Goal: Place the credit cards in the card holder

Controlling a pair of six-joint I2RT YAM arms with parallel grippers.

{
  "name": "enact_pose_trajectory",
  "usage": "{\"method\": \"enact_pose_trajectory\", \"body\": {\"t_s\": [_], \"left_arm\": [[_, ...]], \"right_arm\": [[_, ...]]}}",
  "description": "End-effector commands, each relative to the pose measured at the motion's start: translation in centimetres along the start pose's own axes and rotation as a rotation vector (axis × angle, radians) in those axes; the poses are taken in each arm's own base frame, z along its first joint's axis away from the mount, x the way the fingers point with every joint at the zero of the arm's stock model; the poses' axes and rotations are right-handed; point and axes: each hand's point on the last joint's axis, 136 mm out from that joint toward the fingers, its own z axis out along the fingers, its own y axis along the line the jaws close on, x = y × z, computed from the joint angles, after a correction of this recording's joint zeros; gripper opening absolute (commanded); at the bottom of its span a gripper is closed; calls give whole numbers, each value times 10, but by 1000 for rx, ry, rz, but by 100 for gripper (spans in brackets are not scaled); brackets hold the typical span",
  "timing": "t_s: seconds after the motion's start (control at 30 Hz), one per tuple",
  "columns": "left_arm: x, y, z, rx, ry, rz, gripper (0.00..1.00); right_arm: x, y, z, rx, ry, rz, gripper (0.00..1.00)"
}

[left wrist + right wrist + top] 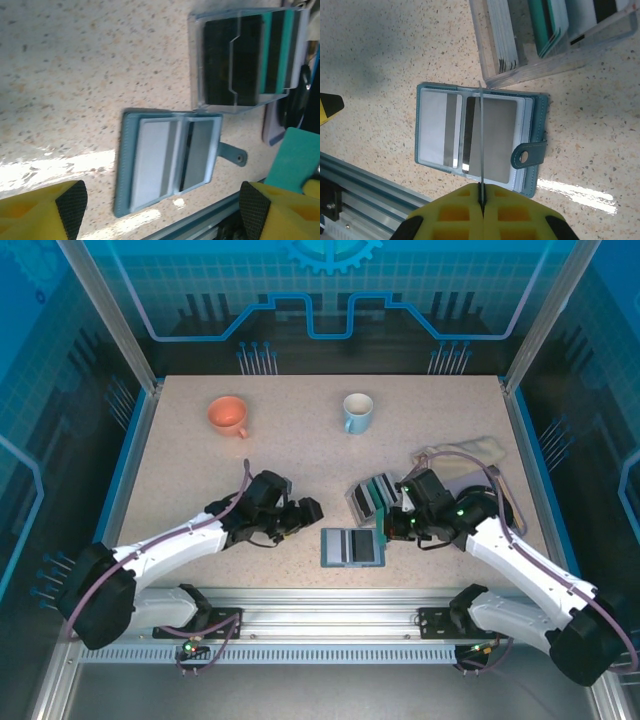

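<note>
Your left gripper [306, 512] sits low over the speckled table [180, 480], spread wide and holding nothing. In its wrist view, the yellow fingers with black pads [72, 200] sit at the two bottom corners. The card holder [170, 155] lies flat on the table just ahead of them, framed by the gap between them. The holder is teal-blue and lies open with its clear pockets facing up. A snap tab sticks out at one side.

Your right gripper [481, 194] is clenched on a single teal card [294, 160]. In its wrist view the card is seen edge-on, a thin line running straight out from the closed fingers across the holder's open pockets. You cannot tell whether the card's edge touches the holder.

Past the holder, further out from the right fingers, stands a clear rack [535, 67], just beside the holder's far edge. It holds the remaining cards [547, 22] on edge, in teal, dark and white.

Well beyond both grippers, an orange mug [228, 415] and a pale blue mug [357, 412] stand on the table.
</note>
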Motion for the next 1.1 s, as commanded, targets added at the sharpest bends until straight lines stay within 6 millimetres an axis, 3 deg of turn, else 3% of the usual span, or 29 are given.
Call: {"method": "enact_pose_trajectory", "body": {"t_s": [0.0, 0.2, 0.43, 0.63, 0.9, 1.07], "left_arm": [[3, 12, -1, -36, 0, 4, 82], [11, 21, 2, -60, -3, 5, 82], [26, 10, 11, -46, 46, 50, 82], [36, 7, 33, -76, 94, 73, 79], [37, 3, 56, -93, 136, 73, 75], [37, 8, 63, -120, 146, 73, 69]], "right_arm": [[-3, 8, -2, 20, 7, -86, 2], [-12, 17, 1, 86, 12, -182, 2], [-20, 10, 15, 200, 37, -224, 2], [3, 14, 36, 120, 113, -189, 3], [22, -18, 51, 227, 160, -129, 2], [28, -25, 56, 239, 169, -119, 2]]}}
